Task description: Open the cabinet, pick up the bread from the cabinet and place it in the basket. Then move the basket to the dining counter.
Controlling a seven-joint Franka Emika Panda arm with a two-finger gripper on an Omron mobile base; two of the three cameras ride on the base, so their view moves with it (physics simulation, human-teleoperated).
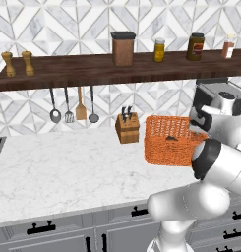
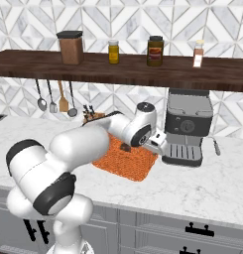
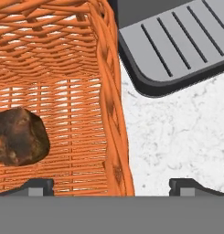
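Note:
The orange wicker basket (image 1: 164,147) stands on the marble counter beside the coffee machine. The dark brown bread (image 3: 17,136) lies on the basket's floor, and its dark lump (image 2: 125,147) also shows just left of the hand. My gripper (image 3: 114,186) is open and hangs low over the basket's right wall (image 3: 114,114). One fingertip (image 3: 38,185) is over the inside and the other over the bare counter. Nothing is between the fingers but that wall. My hand (image 2: 155,141) sits at the basket's edge nearest the machine. The dining counter is out of view.
The coffee machine (image 2: 188,126) stands close on the right, and its grey drip tray (image 3: 177,41) nearly touches the basket. A wooden knife block (image 1: 127,127) is left of the basket. Above runs a dark shelf (image 1: 92,69) with a brown canister (image 1: 123,48) and jars. Utensils (image 1: 68,106) hang below it.

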